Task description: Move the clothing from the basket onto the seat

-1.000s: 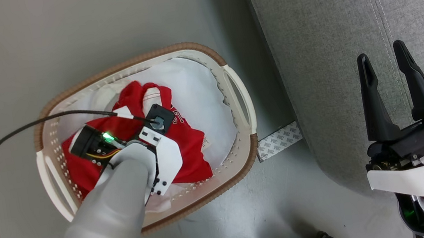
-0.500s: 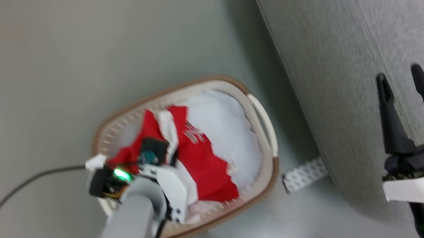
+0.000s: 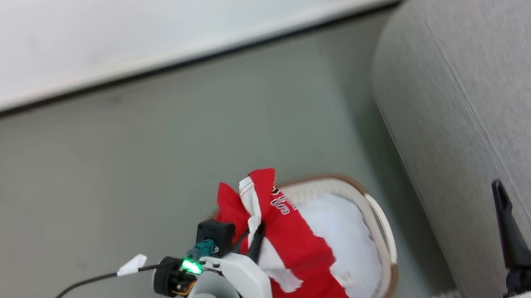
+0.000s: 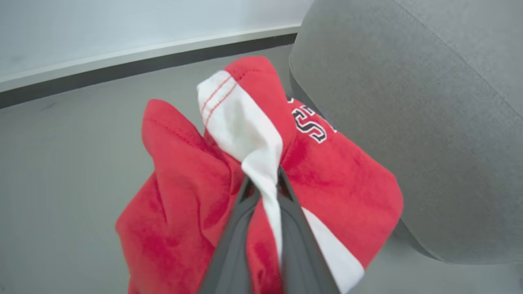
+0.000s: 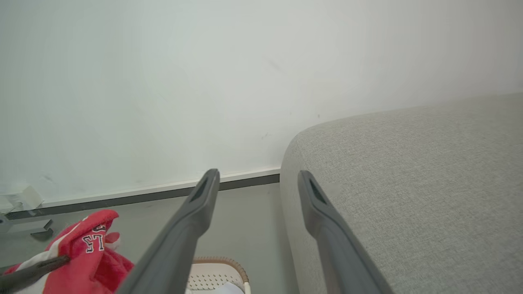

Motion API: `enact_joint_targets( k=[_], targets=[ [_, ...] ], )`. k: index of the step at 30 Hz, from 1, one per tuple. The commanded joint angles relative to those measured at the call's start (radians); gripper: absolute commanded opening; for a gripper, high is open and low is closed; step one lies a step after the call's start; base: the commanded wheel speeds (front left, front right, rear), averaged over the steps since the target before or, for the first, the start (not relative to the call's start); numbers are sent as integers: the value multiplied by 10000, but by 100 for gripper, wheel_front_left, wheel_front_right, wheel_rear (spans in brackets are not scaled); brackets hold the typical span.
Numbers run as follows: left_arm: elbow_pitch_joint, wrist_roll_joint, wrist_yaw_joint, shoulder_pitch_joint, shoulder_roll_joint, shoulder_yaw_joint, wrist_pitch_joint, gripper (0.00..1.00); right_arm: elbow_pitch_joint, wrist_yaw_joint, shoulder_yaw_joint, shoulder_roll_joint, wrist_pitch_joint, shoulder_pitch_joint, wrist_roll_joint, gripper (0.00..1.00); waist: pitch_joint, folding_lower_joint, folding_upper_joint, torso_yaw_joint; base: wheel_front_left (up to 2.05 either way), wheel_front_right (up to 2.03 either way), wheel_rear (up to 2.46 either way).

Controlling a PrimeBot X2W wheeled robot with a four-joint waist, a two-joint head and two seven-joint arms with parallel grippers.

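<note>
Grey floor (image 3: 141,151) meets a pale wall (image 3: 173,11); the seat (image 3: 495,85) rises at the right; the basket (image 3: 381,226) stands on the floor just beside its base. The left gripper (image 4: 267,176) is clenched on the clothing (image 4: 335,179), pinching a twisted white panel at a fold; the right gripper (image 5: 258,173) is released, jaws apart and holding nothing, near the seat's edge. The clothing hangs bunched from the pinch above the basket; in the head view its lower part appears to reach inside the rim, over a white cloth (image 3: 347,231).

Hazards, as judged: the pinch takes in little of the thin fabric, so a fast swing could pull it free and drop it on the floor; the trailing hem could catch the rim and drag or tip the basket; the white cloth could be carried along.

Orientation: the long axis runs from the pinched fold down to the hem, roughly vertical; the free folds point up past the pinch; the lettered side lies toward the seat.
</note>
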Motion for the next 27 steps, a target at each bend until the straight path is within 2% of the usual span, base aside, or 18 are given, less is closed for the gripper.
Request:
enact_joint_targets(
  k=[1, 10, 20, 27],
  targets=[
    [-232, -166, 78, 230, 26, 2, -82, 0, 74, 30, -36, -46, 4, 277, -109, 100, -1039, 2, 0, 732, 0, 0, 0],
    [-2152, -701, 445, 606, 142, 288, -48, 0, 454, 30, 127, -195, 4, 1128, -267, 100, -2179, 2, 0, 1177, 0, 0, 0],
    [-4957, -1054, 1036, 664, 870, 881, 662, 0, 711, 30, 359, -256, 4, 1739, -317, 100, -3205, 2, 0, 1344, 0, 0, 0],
    [-6378, -1155, 1436, 591, 1472, 1190, 1327, 0, 653, 30, 762, -343, 4, 1753, -272, 100, -3548, 2, 0, 1325, 0, 0, 0]
  ],
)
